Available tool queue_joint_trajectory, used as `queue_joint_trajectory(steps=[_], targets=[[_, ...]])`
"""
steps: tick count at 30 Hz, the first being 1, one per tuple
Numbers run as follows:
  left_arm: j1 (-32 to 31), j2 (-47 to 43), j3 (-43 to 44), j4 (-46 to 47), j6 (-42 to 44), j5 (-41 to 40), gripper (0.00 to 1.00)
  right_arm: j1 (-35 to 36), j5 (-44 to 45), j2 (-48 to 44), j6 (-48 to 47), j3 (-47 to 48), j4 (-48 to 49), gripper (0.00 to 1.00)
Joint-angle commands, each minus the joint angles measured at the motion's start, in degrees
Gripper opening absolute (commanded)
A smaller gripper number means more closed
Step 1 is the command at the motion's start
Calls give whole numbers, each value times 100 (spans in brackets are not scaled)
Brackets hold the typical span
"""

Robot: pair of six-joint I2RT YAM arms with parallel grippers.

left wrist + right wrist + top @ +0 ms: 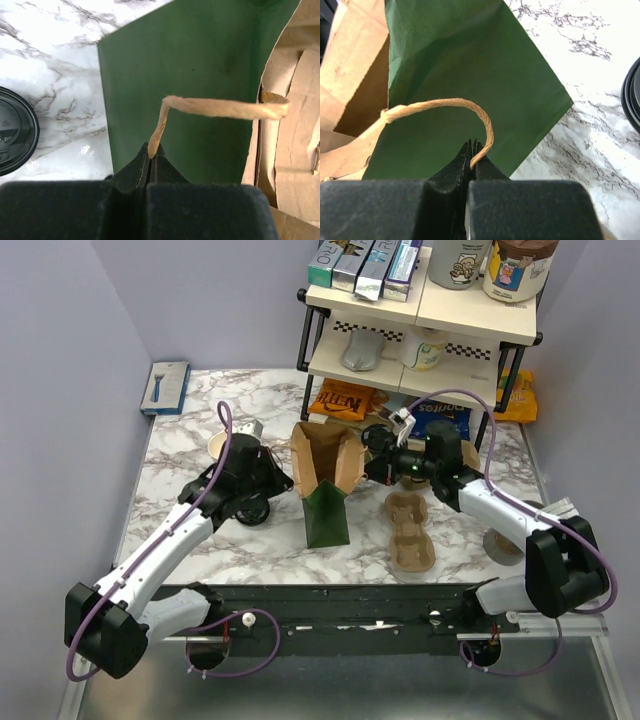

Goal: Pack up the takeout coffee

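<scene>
Between lilac walls (pixel 70 360), marbled tabletop (pixel 262 552), bag (pixel 327 518)

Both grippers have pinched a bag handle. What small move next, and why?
Probably ease the right gripper open off its twine handle to free that arm: the green paper bag already gapes, and the left gripper pinches the other handle.

Paper bag (pixel 326 515) showing dark green outside, kraft brown inside; twisted handle (pixel 220 107) reading tan. Table (pixel 250 550) showing white marble, grey veining. Lid (pixel 15 130) showing black.
</scene>
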Motion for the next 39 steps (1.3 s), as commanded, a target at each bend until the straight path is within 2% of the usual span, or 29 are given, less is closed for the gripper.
queue_joint_trajectory(steps=[1,3,4,6,7,9,10,12,13,15,16,20,22,28,32,39], targets=[[32,-207,7,201,-110,301,0,-29,-184,-68,-7,442,-268,11],[32,-331,113,192,-83,222,0,-29,-192,-218,55,643,-478,16],[32,-418,235,175,-83,186,0,-29,-158,-366,133,731,-567,24],[32,-445,394,87,-31,125,0,-38,-148,-473,160,898,-882,27],[32,-445,525,52,-30,81,0,-29,-157,-525,204,1056,-954,35],[32,-410,605,-18,-39,-33,0,-29,-218,-578,275,1119,-998,41],[32,-375,667,-36,-39,-60,0,-29,-262,-587,301,1145,-1016,49],[32,-340,711,-71,-65,-77,0,-29,-237,-640,319,1242,-1112,57],[32,-340,720,-72,-74,-60,0,-20,-245,-684,310,1268,-1139,69],[32,-358,737,-63,-101,-78,0,-29,-175,-842,284,1382,-1226,77],[32,-392,755,-63,-109,-78,0,-29,-175,-912,292,1426,-1236,85],[32,-445,825,-89,-127,-157,0,-29,140,-1220,406,1628,-1489,96],[32,-454,878,-116,-118,-192,0,-38,430,-1317,485,1848,-1788,100],[32,-568,966,-98,-83,-209,0,-29,1967,-1256,767,2392,-2790,100],[32,-717,1054,-264,-101,-429,0,-29,2864,-1482,819,2254,-2748,100],[32,-1122,992,-440,-92,-1009,0,-38,3595,-2501,1109,1745,-2816,100]])
